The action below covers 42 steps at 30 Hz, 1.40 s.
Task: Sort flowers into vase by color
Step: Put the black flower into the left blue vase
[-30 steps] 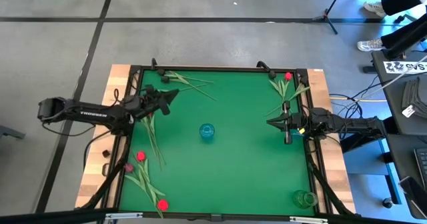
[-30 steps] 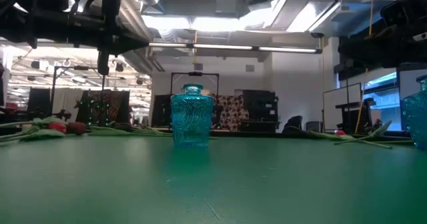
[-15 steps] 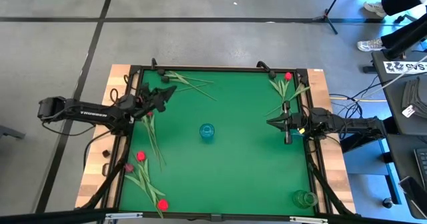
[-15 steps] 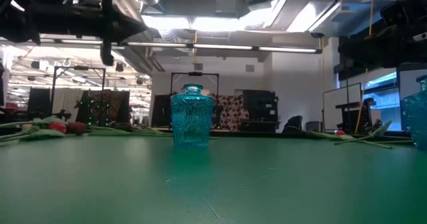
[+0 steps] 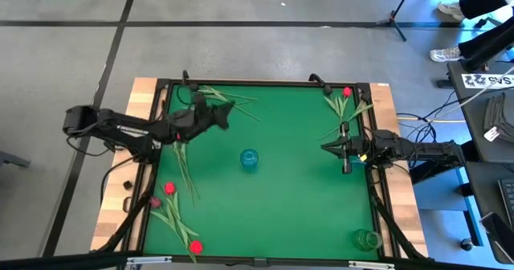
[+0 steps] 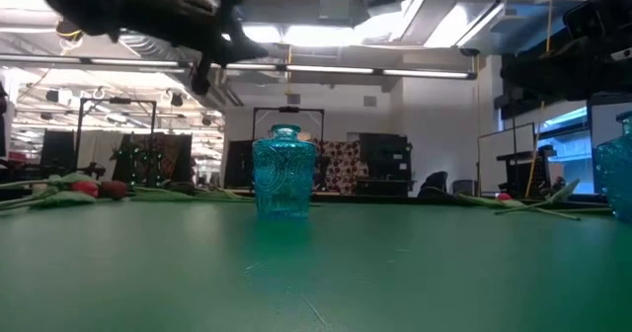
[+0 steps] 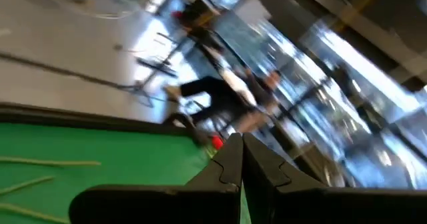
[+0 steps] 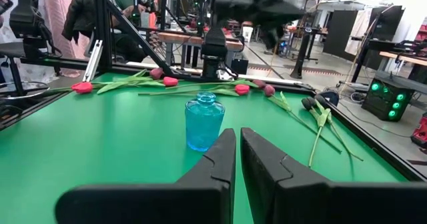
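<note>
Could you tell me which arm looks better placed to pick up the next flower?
Probably the left: its tool hangs shut and empty beside the loose flowers at the mat's far edge. The right tool waits at the right side, aimed at the blue vase.

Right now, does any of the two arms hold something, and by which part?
Nothing is held. The left gripper is raised above the green table with its jaws shut on nothing; the right gripper waits, jaws nearly together, also empty.

My left wrist view was smeared with motion blur, the room past my left claw (image 7: 241, 159) unreadable. In the low view, the green vase (image 6: 622, 169) was cut off.
</note>
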Each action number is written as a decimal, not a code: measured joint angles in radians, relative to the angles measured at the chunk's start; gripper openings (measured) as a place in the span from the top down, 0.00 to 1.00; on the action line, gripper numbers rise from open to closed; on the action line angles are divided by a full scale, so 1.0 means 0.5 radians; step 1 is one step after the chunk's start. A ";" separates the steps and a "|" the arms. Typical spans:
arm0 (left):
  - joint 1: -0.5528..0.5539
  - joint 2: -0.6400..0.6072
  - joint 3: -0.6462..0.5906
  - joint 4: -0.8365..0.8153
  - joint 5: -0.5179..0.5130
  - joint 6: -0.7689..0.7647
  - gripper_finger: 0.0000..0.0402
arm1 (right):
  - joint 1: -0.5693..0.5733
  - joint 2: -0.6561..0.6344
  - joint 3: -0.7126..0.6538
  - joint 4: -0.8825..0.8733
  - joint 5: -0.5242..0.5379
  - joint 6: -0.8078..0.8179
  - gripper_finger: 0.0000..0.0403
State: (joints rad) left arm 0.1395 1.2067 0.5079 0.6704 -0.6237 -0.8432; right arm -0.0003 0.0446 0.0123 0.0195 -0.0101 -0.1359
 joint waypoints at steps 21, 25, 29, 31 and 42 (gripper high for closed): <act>0.758 0.178 0.405 -1.647 0.100 -0.666 1.00 | 0.000 -0.001 -0.001 0.000 -0.001 0.001 0.94; 0.889 0.177 0.457 -1.714 0.316 -0.589 1.00 | 0.000 -0.001 0.000 0.000 -0.001 0.000 0.94; 0.935 0.183 0.453 -1.513 0.379 -0.303 1.00 | 0.000 -0.001 0.000 0.000 -0.001 0.000 0.94; 0.954 0.171 0.458 -1.460 0.316 -0.080 1.00 | 0.000 -0.001 0.000 0.000 -0.001 0.000 0.94; 0.967 0.166 0.453 -1.601 0.447 0.126 1.00 | 0.000 -0.001 0.000 0.000 -0.001 0.000 0.94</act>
State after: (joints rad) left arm 0.6229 1.2896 0.7345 -0.1298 -0.4003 -0.7803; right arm -0.0005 0.0441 0.0124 0.0193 -0.0105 -0.1357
